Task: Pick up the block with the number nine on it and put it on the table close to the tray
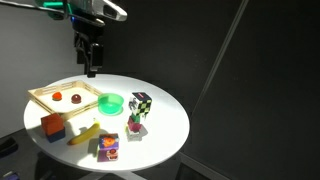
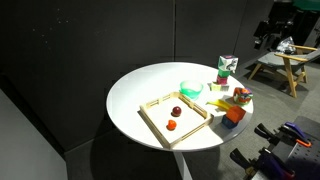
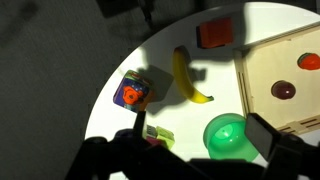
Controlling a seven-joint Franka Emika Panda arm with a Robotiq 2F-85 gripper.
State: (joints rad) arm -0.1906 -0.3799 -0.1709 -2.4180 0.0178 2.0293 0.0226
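The fingers (image 3: 275,145) were held spread and empty, high over the banana side of the surface. The block with the number nine (image 3: 131,93) was seen beyond the banana (image 3: 188,78), near the edge opposite the tray, a short gap away.

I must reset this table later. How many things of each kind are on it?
Cubes: 3 clearly seen (orange and blue cube, checkered cube, number nine block)
Banana: 1
Green bowl: 1
Wooden tray: 1
Small pieces in tray: 2 (dark red piece, orange piece)
Total: 8, plus whatever is right at the checkered cube, which is unclear
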